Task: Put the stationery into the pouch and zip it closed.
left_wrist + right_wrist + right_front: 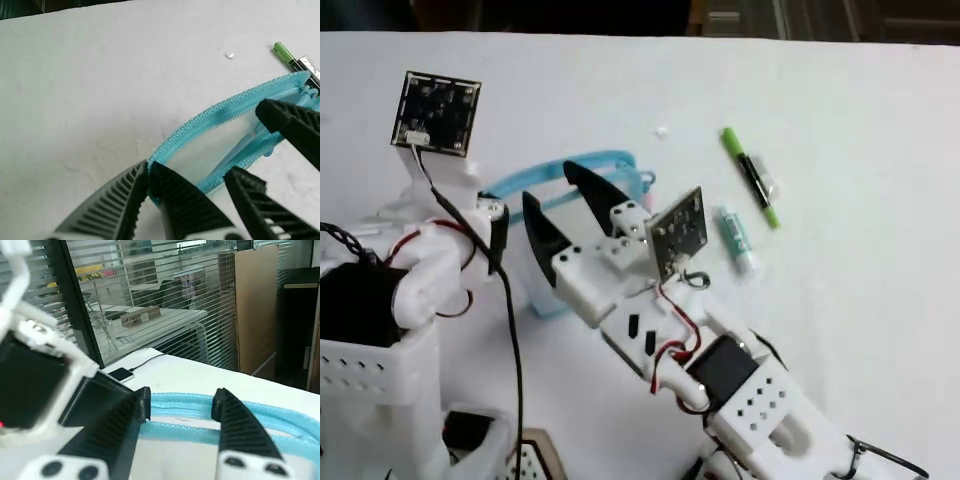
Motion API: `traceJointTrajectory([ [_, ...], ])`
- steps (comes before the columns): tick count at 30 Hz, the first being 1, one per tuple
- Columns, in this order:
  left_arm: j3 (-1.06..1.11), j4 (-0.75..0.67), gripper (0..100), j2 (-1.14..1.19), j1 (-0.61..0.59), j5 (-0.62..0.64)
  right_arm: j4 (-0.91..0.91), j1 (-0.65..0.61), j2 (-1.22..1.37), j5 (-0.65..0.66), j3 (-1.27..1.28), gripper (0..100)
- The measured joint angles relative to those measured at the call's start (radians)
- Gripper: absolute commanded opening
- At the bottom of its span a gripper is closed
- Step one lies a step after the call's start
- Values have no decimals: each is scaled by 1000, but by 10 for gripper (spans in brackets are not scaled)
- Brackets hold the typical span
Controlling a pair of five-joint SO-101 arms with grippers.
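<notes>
Pouch (220,112), unzipped, is pinched at one end by the left hand (147,167); the right hand (182,392) is held wide over its opening.

Both are chunky white printed plastic with black servo blocks: left arm (420,290), and right arm (760,400) with rows of small holes down at 5 o'clock. Left tool (147,182) and right tool (546,180) have matte black wedge fingers (235,425), ribbed inside. Square dark camera boards (436,112) on the wrists, thin red and black wires (675,345) at the joints.
</notes>
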Motion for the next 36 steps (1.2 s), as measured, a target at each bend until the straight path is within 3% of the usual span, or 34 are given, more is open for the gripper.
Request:
traceJointTrajectory([
  [5,0,0,22,0,0,0,91,109,3,-2,-117,198],
  [11,0,0,22,0,0,-2,348,497,118,5,-390,200],
  [13,0,0,22,0,0,-2,468,632,204,60,-482,200],
  [16,0,0,22,0,0,-2,660,736,344,216,-577,199],
  [20,0,0,22,0,0,-2,893,758,526,425,-611,200],
  [23,0,0,22,0,0,-2,944,760,680,471,-615,200],
  [27,0,0,22,0,0,-2,924,755,885,482,-621,200],
  [36,0,0,22,0,0,-2,697,735,1198,488,-621,198],
])
